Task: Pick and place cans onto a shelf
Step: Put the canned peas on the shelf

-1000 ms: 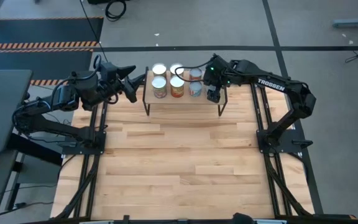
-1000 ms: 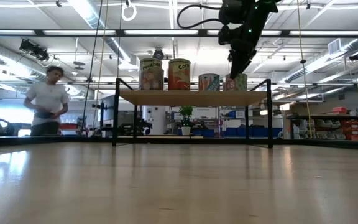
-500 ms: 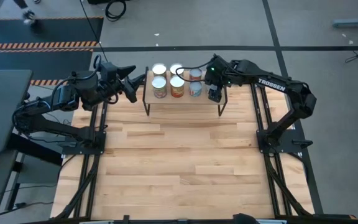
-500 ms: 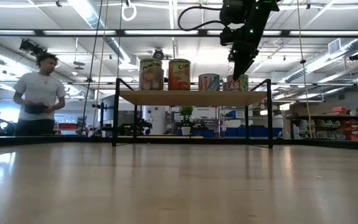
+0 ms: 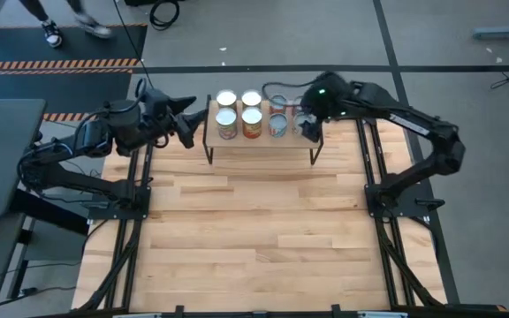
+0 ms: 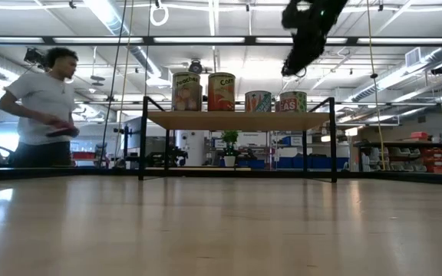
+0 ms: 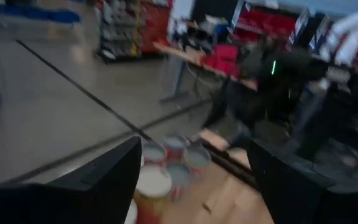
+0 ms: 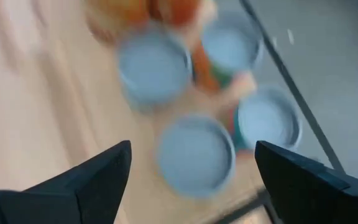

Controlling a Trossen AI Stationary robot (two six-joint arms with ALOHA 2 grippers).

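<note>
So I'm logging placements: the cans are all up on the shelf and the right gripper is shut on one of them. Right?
Not quite. The cans do stand on the shelf, but the right gripper holds none of them: the low view shows it open and empty, lifted clear above the can tops.

A: What do we see beyond the counter (image 6: 221,230)?
B: We see a person (image 6: 43,107) in a white shirt at the room's edge, a potted plant (image 6: 229,148), and red storage bins (image 6: 441,159).
</note>
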